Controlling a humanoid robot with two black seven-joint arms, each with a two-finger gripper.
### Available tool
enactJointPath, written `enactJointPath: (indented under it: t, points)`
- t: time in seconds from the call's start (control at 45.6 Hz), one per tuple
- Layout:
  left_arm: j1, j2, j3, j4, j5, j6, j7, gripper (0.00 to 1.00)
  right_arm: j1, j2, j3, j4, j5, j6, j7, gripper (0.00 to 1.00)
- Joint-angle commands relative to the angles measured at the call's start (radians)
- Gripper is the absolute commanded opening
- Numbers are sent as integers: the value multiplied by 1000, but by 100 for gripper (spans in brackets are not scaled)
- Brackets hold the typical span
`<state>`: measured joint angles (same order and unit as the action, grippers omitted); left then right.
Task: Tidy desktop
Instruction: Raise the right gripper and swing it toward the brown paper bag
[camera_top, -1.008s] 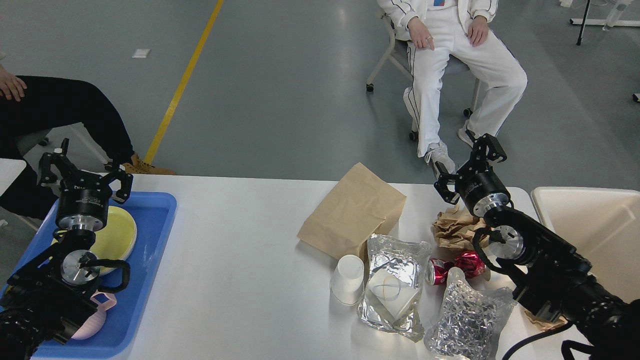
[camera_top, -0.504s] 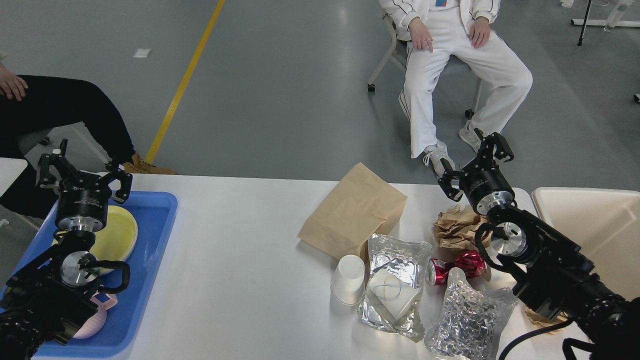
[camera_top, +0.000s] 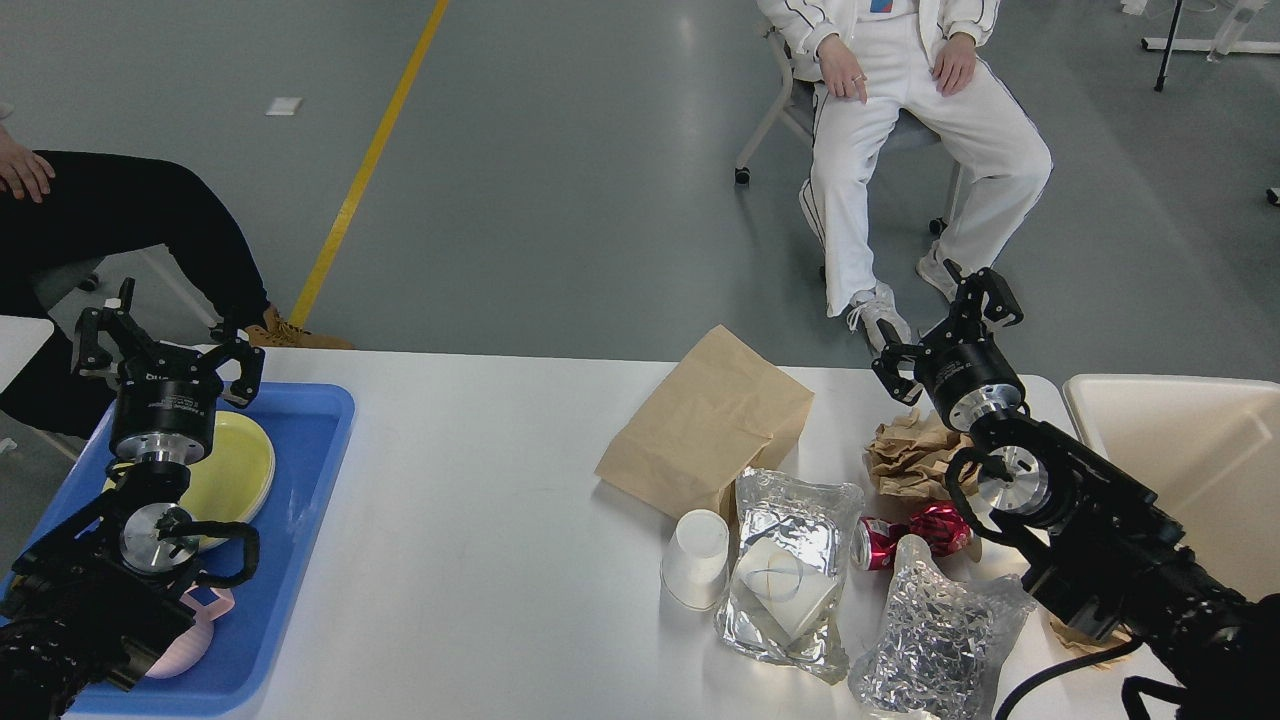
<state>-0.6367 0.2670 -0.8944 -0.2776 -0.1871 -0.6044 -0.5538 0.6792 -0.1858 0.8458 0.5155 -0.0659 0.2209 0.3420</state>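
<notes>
Desktop (camera_top: 480, 520), a wide white surface, is lying below both arms and carrying a cluster of litter toward its right end. The right end effector (camera_top: 948, 322) is hovering at the far right edge, its two fingers spread wide and gripping nothing, directly above and just beyond a crumpled brown paper wad (camera_top: 910, 455). That wad is sitting nearest to it, a short drop toward the near side; the right arm looks far better placed for it than the left. The left end effector (camera_top: 168, 345) is hanging over the blue tray (camera_top: 300, 500) at the left end, fingers likewise splayed and empty, well apart from the litter.

A flat brown paper bag (camera_top: 705, 420) is lying left of the wad, its long axis running from near left to far right. Nearer the camera, a white paper cup (camera_top: 696, 558) is resting beside a foil pouch (camera_top: 790, 570), with a crushed red can (camera_top: 905, 535) and a second crinkled foil bag (camera_top: 935, 625) to the right, partly under the right forearm. A cream bin (camera_top: 1170, 450) is standing just right of the wad, probably the destination for rubbish. A yellow plate (camera_top: 235, 465) and a pink item (camera_top: 195, 625) are sitting in the tray. The can and foil bag are crowding the wad's near side, so a descent from above seems cleanest.
</notes>
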Motion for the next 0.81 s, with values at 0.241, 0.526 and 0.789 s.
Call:
enactJointPath:
  t: [0.241, 0.526, 0.789]
  points:
    - [0, 0, 0, 0, 1, 0, 0, 96, -9, -53, 13, -5, 0, 9, 0, 100]
    - [0, 0, 0, 0, 1, 0, 0, 96, 6, -67, 2, 32, 0, 14, 9, 100]
    - [0, 0, 0, 0, 1, 0, 0, 96, 3, -188, -19, 233, -9, 15, 9, 100]
